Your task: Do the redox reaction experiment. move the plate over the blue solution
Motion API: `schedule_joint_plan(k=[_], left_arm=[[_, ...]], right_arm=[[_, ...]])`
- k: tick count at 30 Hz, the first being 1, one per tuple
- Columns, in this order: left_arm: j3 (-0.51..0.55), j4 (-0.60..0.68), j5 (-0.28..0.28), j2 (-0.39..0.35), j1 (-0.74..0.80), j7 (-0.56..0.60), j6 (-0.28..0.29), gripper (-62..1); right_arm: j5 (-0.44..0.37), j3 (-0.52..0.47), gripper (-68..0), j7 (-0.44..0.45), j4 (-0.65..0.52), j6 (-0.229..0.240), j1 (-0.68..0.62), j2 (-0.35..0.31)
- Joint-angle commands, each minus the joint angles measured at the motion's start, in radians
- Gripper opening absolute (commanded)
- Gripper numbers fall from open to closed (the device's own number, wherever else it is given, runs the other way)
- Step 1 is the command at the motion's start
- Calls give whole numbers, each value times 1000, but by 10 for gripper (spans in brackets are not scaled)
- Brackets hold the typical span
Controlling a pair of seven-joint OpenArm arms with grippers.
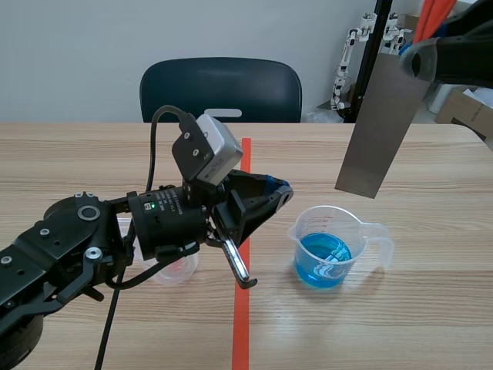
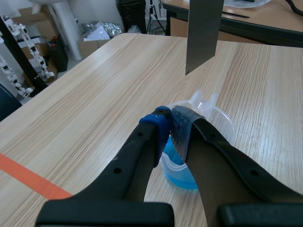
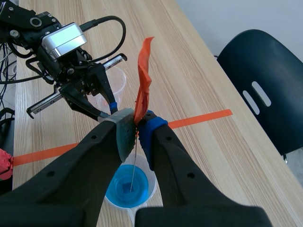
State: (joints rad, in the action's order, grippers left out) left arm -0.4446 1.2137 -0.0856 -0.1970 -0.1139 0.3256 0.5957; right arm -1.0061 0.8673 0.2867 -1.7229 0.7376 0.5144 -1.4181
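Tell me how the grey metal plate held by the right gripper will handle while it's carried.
The flat grey metal plate is likely stiff: it hangs straight and unbent from the right gripper. Edge-on it looks very thin, so it is probably light. Pinched only at its top end, it may swing or slip.

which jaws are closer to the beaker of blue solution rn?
Left. Left arm: jaws shut, tips right beside the beaker rim. Right arm: raised above it, jaws shut on the plate hanging roughly over the beaker.
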Motion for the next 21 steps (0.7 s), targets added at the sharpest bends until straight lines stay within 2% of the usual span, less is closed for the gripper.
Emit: schedule_joint_plan(k=[1, 21], left_arm=[[5, 26, 14, 3, -5, 17, -2, -565], [5, 26, 14, 3, -5, 17, -2, -565]], right_arm=[[-18, -3, -669, 15, -1, 8, 12, -3], [-18, -3, -669, 16, -1, 8, 12, -3]])
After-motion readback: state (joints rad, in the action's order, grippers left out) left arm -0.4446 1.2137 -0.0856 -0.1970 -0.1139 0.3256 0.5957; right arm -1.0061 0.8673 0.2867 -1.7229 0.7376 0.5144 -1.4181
